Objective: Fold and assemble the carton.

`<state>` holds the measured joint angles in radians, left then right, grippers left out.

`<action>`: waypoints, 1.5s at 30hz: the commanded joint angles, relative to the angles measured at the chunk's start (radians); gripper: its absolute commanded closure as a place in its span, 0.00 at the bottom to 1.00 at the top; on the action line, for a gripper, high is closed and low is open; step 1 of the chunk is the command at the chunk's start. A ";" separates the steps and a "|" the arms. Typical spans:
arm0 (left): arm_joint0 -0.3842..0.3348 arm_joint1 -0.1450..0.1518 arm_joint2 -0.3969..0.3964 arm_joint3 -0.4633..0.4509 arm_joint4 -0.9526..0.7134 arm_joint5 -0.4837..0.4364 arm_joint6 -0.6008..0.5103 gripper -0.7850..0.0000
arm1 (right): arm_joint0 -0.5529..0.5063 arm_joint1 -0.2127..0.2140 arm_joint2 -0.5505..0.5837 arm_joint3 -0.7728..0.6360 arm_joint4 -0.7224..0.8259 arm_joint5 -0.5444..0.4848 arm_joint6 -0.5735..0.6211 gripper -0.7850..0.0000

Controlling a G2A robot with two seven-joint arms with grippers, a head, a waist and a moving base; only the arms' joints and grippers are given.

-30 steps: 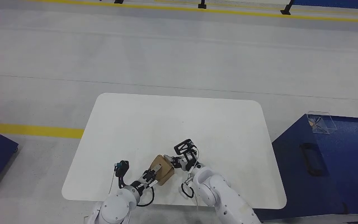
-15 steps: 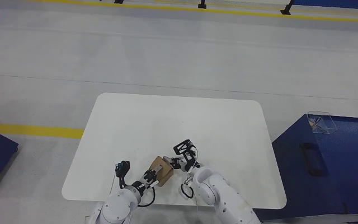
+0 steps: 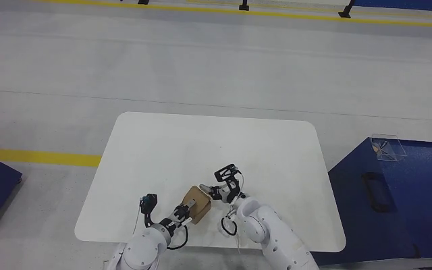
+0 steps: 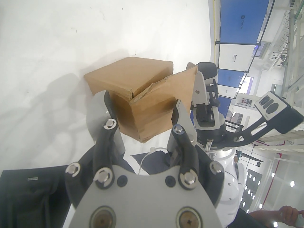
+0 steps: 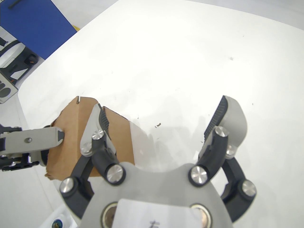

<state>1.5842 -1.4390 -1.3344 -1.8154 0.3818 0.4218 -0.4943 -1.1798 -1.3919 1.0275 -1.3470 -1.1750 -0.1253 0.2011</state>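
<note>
**A:** Start nearest. What is the left gripper (image 4: 142, 117) doing?

**B:** It sits at the near edge of the table (image 3: 202, 135). Its fingers pinch the carton (image 4: 133, 84) from both sides, across a near corner. I read that as an anchor hold, since a light box would slide if it were pushed without one.

**A:** And the carton itself?

**B:** It stands on the table close to the near edge, about midway from left to right, between the two grippers. It already has a box shape, but the top is not closed. One flap (image 4: 173, 88) stands up on its right side, and the rough edges beside it do not meet flush.

**A:** The right gripper?

**B:** The right gripper (image 5: 161, 119) is just right of the carton and slightly farther off. Its fingers are spread wide and hold nothing. One finger lies against the flap's outer side, as far as I can tell, and the other hangs over the table top. Spread like that, a single finger can work as a pusher.

**A:** So which step is this?

**B:** My guess is folding that flap down, fairly late in the assembly. The risk is that the push tips the box or buckles the creased corner.

**A:** Anything farther off?

**B:** The table's white top runs on to its far edge. A blue cabinet (image 3: 378, 196) stands beyond its right side, well apart from the carton.
</note>
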 commanded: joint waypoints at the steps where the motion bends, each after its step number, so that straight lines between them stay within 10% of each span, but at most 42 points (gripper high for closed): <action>1: -0.002 0.002 0.002 0.002 -0.001 0.004 -0.002 0.47 | -0.001 0.001 0.004 -0.003 -0.003 -0.003 0.009 0.00; 45: -0.051 0.031 0.052 0.044 -0.004 0.072 0.010 0.38 | -0.062 0.013 0.043 -0.055 -0.001 -0.106 -0.049 0.00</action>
<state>1.5333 -1.4087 -1.2839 -1.7711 0.3769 0.4925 -0.4844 -1.2392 -1.3800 1.0720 -1.4001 -1.1629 -0.2266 0.1428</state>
